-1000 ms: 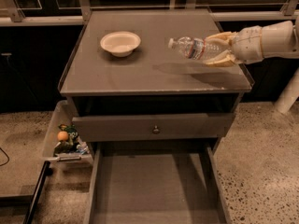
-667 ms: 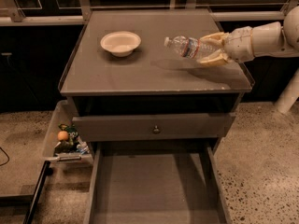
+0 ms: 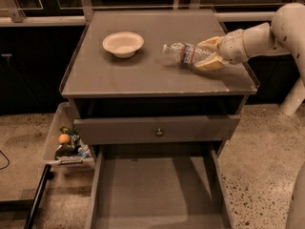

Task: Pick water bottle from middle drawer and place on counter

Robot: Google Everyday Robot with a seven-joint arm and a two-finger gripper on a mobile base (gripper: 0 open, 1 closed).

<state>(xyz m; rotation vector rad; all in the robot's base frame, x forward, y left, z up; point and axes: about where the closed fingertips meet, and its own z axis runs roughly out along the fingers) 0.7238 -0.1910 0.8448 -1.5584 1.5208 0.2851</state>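
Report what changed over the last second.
The claw, shut on the water bottle, carried it leftward and slightly lower over the counter; nothing was released. The bowl and the open middle drawer stayed as they were.

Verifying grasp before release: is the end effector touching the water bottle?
Touching. Camera view: end effector over the counter, fingers clamped on the water bottle.
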